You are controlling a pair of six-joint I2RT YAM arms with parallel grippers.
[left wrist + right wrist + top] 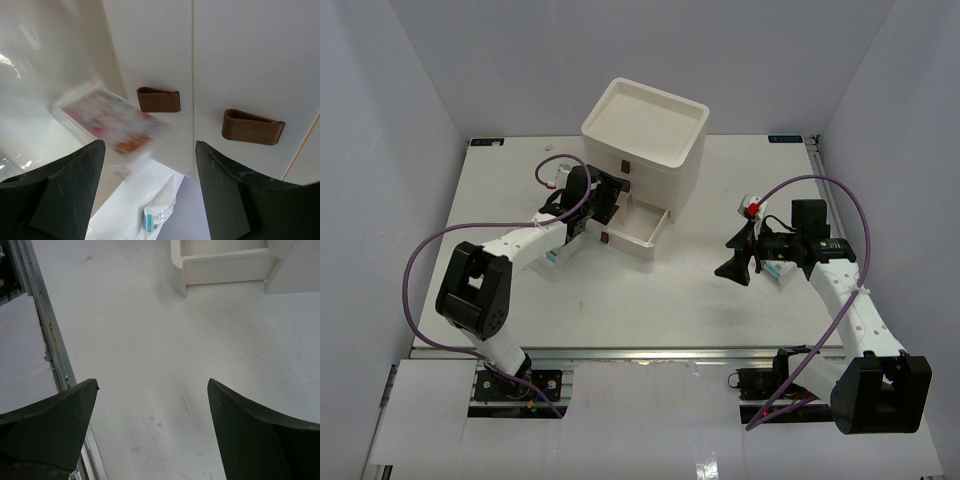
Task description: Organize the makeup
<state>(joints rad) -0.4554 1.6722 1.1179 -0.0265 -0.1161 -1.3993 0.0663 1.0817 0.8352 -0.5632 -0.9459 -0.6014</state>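
Cream box [645, 150], three drawers, far centre of the table [720, 310]; open top tray [645, 118] with nothing seen in it; bottom drawer [638, 226] standing out toward the near side, the upper two shut. Brown handles [158, 100] on the drawer fronts, two of them in the left wrist view. Left gripper [592, 200] [150, 142]: at the left front of the box, close to the handles, jaws spread wide with neither finger on anything. Pink-red sachet [112, 122]: flat, blurred, seen just above the left finger, against a white surface left of the handles; whether it lies in the drawer cannot be told. Blue-print sachet [554, 258] [159, 212]: flat on the table, left and near of the box, beside the left arm. Right gripper [735, 262] [152, 385]: right of the box and well apart from it, jaws spread wide and empty, over bare table, the open drawer in the far part of its wrist view. White-blue item [775, 270]: on the table just beside the right wrist, partly hidden by it. Small white item with a red part [752, 208]: on the right gripper itself, part of the arm.
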